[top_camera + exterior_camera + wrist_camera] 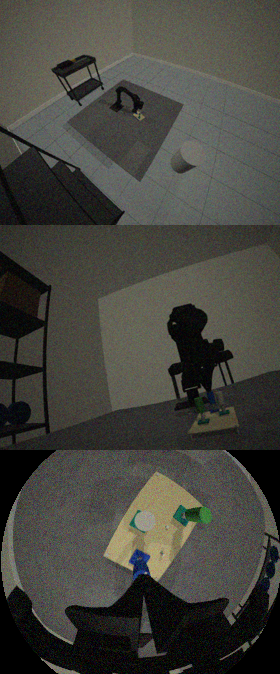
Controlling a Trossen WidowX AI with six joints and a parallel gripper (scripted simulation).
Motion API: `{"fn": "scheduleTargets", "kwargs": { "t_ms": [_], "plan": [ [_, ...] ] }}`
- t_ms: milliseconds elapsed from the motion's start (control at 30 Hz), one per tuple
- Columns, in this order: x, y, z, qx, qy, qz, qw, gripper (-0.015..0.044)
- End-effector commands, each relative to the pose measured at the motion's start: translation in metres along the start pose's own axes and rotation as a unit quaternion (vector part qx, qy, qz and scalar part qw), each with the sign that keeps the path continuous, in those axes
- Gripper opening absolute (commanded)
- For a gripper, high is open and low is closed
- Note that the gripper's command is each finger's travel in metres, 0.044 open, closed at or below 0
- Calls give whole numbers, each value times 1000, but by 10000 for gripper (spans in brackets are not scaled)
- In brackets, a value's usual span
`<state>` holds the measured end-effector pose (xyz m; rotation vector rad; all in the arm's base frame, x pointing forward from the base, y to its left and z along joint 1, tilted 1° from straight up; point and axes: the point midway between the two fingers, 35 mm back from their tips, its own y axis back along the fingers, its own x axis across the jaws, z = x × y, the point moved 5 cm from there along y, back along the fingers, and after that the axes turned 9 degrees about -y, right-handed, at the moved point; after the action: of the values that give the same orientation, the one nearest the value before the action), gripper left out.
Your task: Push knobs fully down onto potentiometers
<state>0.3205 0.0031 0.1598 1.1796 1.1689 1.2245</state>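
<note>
Top view is showing the dark mat (125, 138) on the tiled floor, with the arm (126, 95) bending down over the circuit board (140, 116) near the mat's far-middle; a cart (77, 77) is standing to the far left and a pale bin (187, 157) to the near right, both well apart from the work.

Wrist view is giving the board (164, 497) as a pale rectangle, its long axis running from lower left to upper right in that picture. Three knobs are sitting on it: a green knob (201, 516) at the right edge, leaning out to the right; a pale knob (145, 520) left of centre, seen end-on; and a blue knob (141, 565) at the near edge.

The gripper (144, 586) is hanging with its fingers pressed together, nothing between them, the closed tip sitting right at the blue knob, apparently pushing on it; actual contact is too dark to confirm.

Exterior view is showing the green knob (199, 404) standing tall on its shaft, so it is looking not seated. Judging progress: early to middle. The blue knob is being worked, the green one is probably left, then opening and backing away from the board.
</note>
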Motion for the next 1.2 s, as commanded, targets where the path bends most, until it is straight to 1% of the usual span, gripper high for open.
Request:
{"fn": "scheduleTargets", "kwargs": {
  "t_ms": [0,1167],
  "plan": [
    [1,-6,0,1,-2,2,1000,0],
    [1,-15,0,1,-2,2,1000,0]
  ]
}}
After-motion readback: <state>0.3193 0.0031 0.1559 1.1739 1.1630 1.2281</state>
